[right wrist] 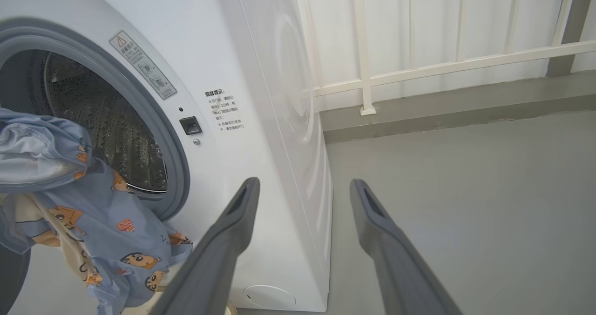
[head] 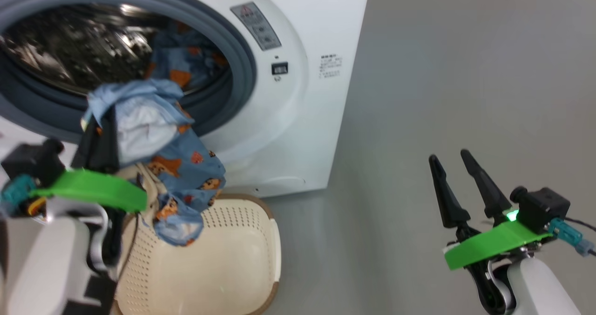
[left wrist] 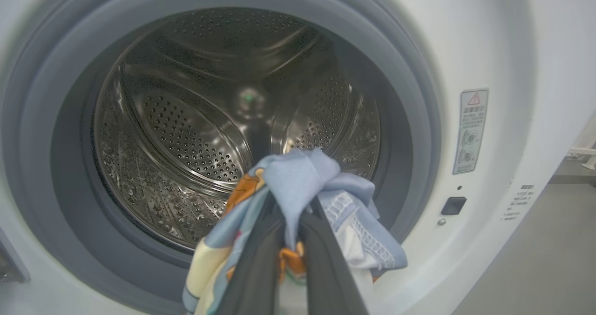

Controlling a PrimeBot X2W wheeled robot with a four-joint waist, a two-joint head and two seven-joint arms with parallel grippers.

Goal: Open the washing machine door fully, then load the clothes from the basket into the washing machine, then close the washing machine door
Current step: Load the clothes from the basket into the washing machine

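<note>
clamping the clothes (left wrist: 302,175), left gripper (left wrist: 294,212) faces the washing machine (left wrist: 493,50).

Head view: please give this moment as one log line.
left hand: shut on light blue bear-print clothes | right hand: open, empty | white front-loading washing machine: open | cream perforated plastic basket: under clothes

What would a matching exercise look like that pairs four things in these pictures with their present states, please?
1. left tool
2. right tool
3. clothes
4. basket

A. standing on the floor before the washing machine
B. open, holding nothing
C. hanging in front of the drum
D. shut on fabric

Pairs: 1-D, 2-B, 3-C, 4-A
</note>
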